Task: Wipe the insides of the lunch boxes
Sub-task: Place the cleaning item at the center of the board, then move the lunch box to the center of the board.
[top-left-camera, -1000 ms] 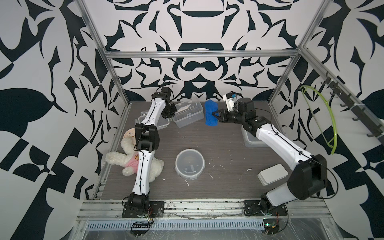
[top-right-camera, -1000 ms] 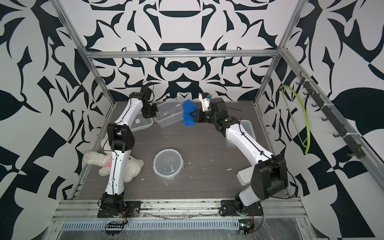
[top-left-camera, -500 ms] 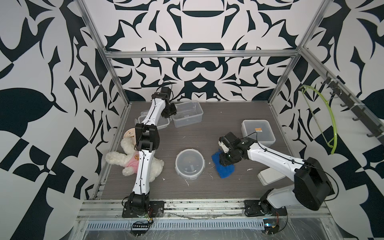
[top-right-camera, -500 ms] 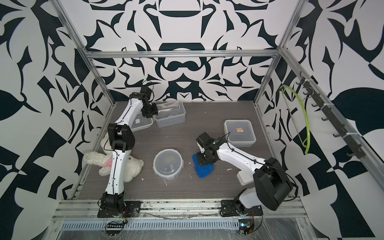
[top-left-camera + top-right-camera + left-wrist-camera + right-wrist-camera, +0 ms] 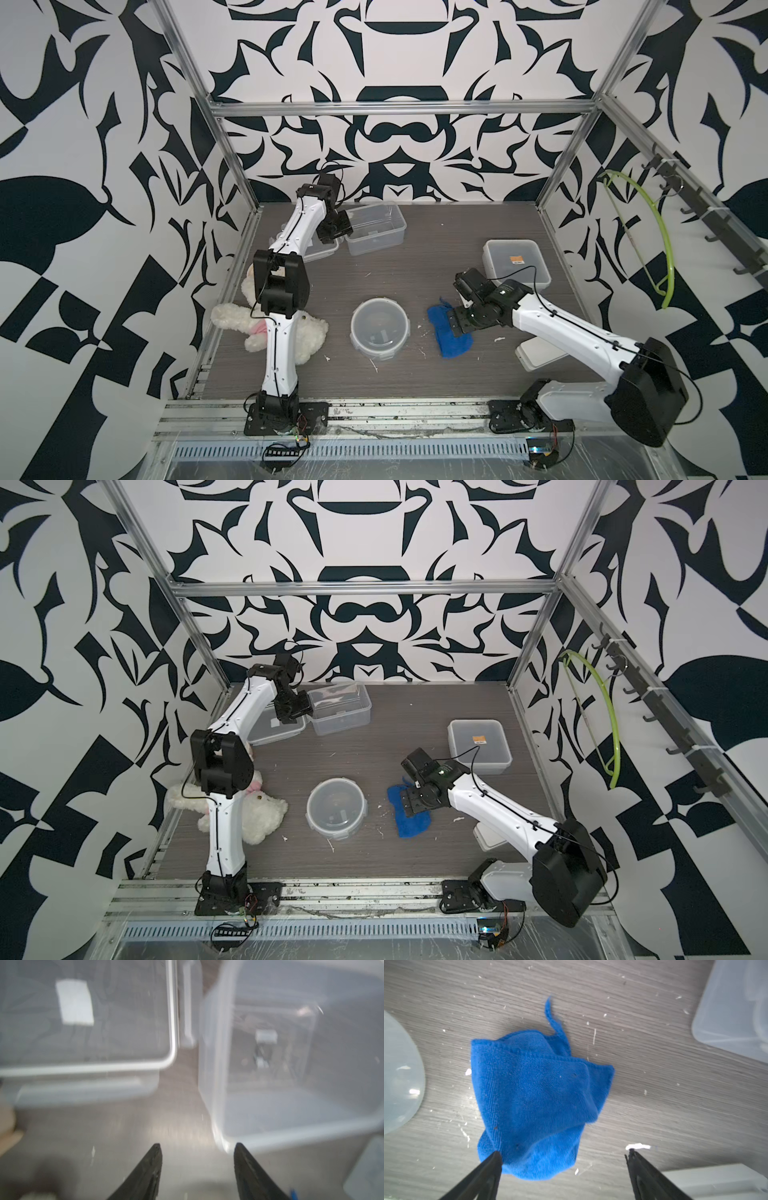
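Cloth (image 5: 537, 1101) lies loose just right of the round lunch box (image 5: 380, 328), right gripper (image 5: 563, 1152) spread wide and empty above it, probably staged for wiping, while the left gripper (image 5: 197, 1145), half parted and empty, hovers beside the far-left rectangular box (image 5: 376, 226), square box (image 5: 516, 262) far right.

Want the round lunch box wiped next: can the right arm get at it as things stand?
Not yet: the open right gripper hangs over the blue cloth beside the round lunch box, but the box's lid is still on.
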Robot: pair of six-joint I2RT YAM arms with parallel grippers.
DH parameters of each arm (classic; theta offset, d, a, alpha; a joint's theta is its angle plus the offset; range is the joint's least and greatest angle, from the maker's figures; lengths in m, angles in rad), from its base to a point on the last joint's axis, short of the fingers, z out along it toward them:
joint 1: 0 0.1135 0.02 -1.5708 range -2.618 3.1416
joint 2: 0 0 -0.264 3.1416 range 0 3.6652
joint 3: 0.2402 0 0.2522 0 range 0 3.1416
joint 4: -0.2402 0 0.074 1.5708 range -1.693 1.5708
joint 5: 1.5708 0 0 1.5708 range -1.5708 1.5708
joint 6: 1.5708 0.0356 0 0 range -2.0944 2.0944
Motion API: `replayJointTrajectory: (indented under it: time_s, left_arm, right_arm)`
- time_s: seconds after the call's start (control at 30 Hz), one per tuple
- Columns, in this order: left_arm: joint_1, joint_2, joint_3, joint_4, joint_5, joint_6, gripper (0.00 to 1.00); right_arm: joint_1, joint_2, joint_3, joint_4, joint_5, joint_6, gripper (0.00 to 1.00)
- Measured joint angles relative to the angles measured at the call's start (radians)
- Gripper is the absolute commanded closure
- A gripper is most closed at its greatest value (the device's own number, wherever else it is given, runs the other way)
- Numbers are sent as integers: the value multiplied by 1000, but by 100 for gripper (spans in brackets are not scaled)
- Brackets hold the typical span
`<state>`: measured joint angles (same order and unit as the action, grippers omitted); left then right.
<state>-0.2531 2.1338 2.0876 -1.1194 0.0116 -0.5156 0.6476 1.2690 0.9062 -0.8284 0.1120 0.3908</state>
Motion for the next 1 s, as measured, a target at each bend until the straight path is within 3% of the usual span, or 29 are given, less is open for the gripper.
replayJointTrajectory:
  time_s: [0.13, 0.17, 0.23, 0.37, 0.63, 0.8, 1.0]
  left_arm:
    - [-116, -229, -227, -11, -39, -10, 38]
    - [-146, -272, -289, -16, -40, -21, 37]
    - [-186, -336, -415, -24, -34, -52, 34]
    - [-207, -412, -639, -34, -20, -134, 31]
    - [-311, -511, -758, 21, 54, -275, 24]
    - [-363, -573, -825, 43, 110, -356, 19]
    - [-424, -632, -904, 22, 138, -447, 16]
  right_arm:
    - [0, -35, 9, 10, -85, 6, 18]
    - [0, -37, 9, 25, -123, 8, 27]
    - [10, -26, 10, 61, -163, 12, 28]
    - [79, 75, 24, 89, -128, 4, 27]
    - [99, 68, -25, 282, -227, 19, 14]
    - [89, 55, -25, 426, -348, 45, 13]
    - [81, 190, -26, 569, -542, 116, 16]
